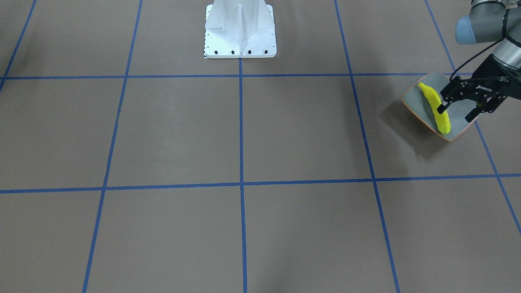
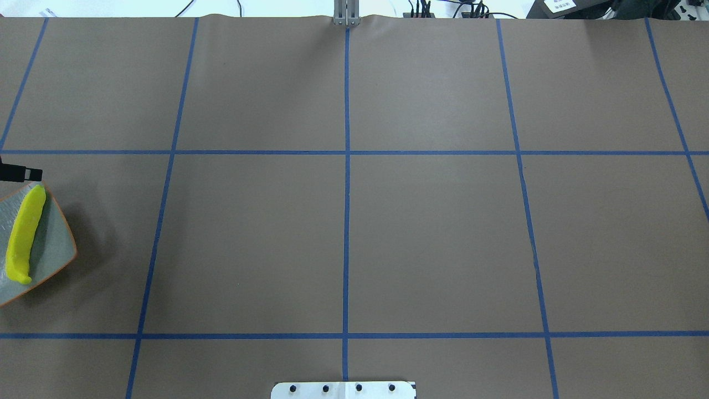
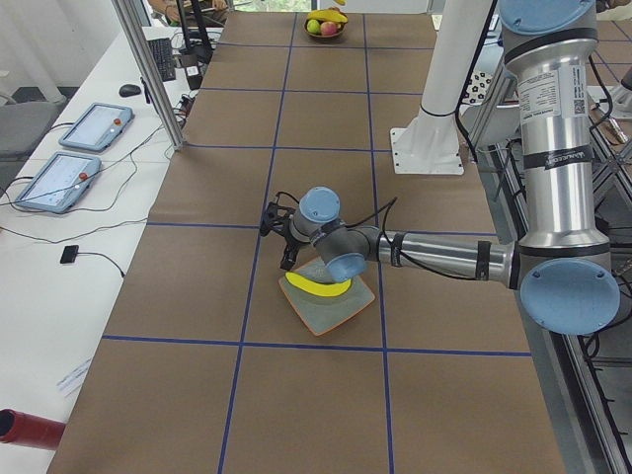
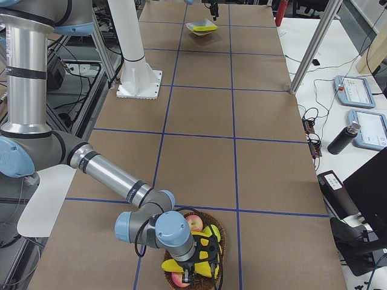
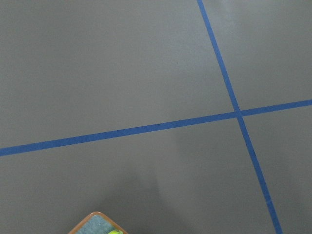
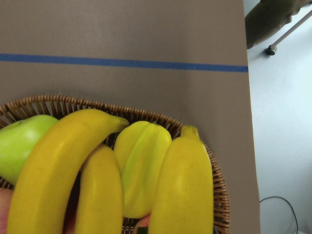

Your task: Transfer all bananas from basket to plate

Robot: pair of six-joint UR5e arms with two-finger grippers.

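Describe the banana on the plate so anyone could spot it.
At the table end on the robot's left sits a square grey plate with an orange rim. One banana lies along it, alone, greener yellow than the deeper-yellow ones crowded in the wicker basket.

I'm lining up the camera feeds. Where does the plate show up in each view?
Exterior front-facing: plate at far right, upper half.
Overhead exterior: plate at the left edge, partly cut off.
Exterior left: plate near the centre.
Exterior right: plate tiny, top centre.
Left wrist: only a corner of the plate, at the bottom edge.
Right wrist: not in view.
Shared landmark: the greenish-yellow banana lying on it.
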